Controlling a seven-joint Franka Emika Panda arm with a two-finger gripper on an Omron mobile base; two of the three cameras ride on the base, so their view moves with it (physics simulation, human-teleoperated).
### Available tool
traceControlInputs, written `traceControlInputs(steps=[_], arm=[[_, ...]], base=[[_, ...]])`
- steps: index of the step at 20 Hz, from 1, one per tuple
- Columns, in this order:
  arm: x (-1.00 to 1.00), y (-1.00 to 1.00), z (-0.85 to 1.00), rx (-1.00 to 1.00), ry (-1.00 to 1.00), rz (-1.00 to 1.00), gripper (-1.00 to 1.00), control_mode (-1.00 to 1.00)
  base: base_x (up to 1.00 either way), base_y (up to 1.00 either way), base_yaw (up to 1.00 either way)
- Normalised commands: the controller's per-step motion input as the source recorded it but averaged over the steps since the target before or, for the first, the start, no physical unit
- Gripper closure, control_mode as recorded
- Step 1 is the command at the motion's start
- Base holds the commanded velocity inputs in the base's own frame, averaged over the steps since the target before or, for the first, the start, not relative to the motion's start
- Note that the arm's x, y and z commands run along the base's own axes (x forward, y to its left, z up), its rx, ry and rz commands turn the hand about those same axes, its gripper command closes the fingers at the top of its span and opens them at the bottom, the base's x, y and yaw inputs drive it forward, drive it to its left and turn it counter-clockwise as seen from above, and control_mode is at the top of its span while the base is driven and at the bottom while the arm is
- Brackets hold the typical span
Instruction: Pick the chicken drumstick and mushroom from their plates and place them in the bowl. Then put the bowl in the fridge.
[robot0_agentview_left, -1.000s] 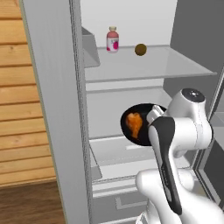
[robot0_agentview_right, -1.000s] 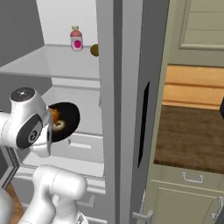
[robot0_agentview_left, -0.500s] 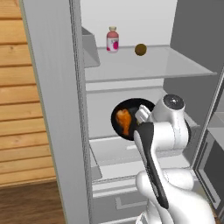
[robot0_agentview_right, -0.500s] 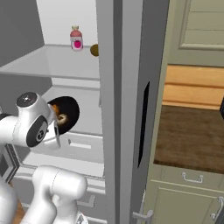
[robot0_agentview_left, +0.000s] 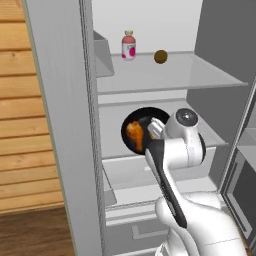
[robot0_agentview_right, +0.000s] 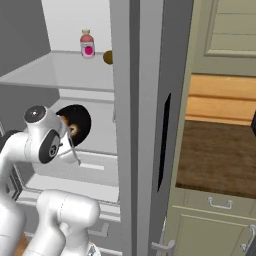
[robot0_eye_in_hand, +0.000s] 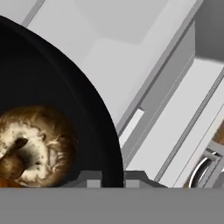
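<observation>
The round matte black bowl (robot0_agentview_left: 142, 131) is pinched at its rim by the closed fingers (robot0_eye_in_hand: 109, 178); a glossy drumstick (robot0_agentview_left: 134, 133) and pale-gilled mushroom (robot0_eye_in_hand: 33, 140) lie inside.

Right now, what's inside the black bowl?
The chicken drumstick lies in the bowl, and the hand view shows the mushroom in it too. The arm covers the bowl's right side, so that part stays unseen.
</observation>
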Motion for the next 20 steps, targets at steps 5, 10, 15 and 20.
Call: traceControlInputs(steps=[5, 10, 15, 20], arm=[[0.47, 0.01, -0.04, -0.03, -0.01, 0.03, 1.00, -1.00], [0.53, 0.07, -0.10, -0.07, 0.00, 0.00, 1.00, -1.00], [0.43, 0.07, -0.02, -0.07, 0.00, 0.00, 1.00, -1.00], [0.27, 0.01, 0.00, -0.05, 0.00, 0.00, 1.00, -1.00]], base=[[0.00, 0.00, 0.00], [0.00, 0.00, 0.00], [0.00, 0.00, 0.00], [0.00, 0.00, 0.00]])
